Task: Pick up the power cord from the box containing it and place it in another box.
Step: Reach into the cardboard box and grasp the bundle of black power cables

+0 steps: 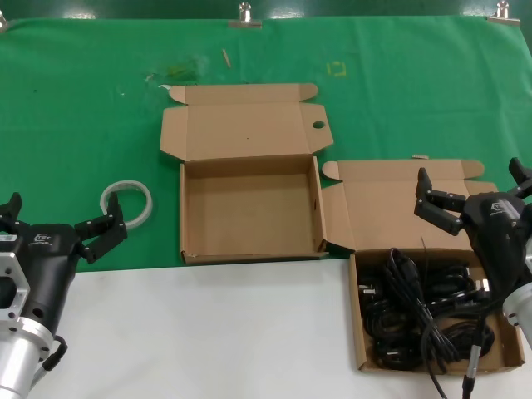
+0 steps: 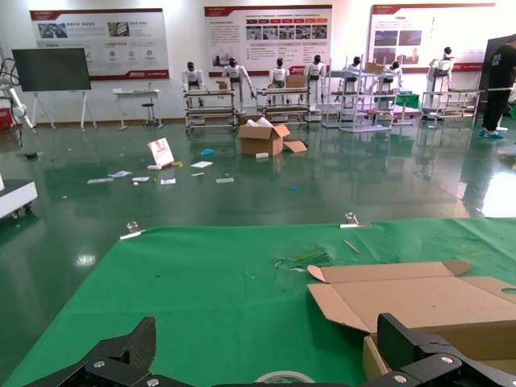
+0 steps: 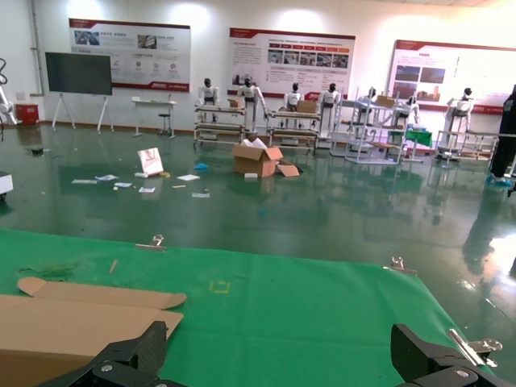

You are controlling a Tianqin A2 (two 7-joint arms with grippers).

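Observation:
Several black power cords lie bundled in the brown box at the front right, its lid folded back. My right arm's own cable hangs in front of the box's front edge. The empty brown box stands in the middle, with a small round hole near its lid's right corner. My right gripper is open and empty, above the back of the cord box; it also shows in the right wrist view. My left gripper is open and empty at the front left, as in the left wrist view.
A clear tape ring lies on the green cloth left of the empty box, just ahead of my left gripper. The white table front lies below. Metal clips hold the cloth's far edge.

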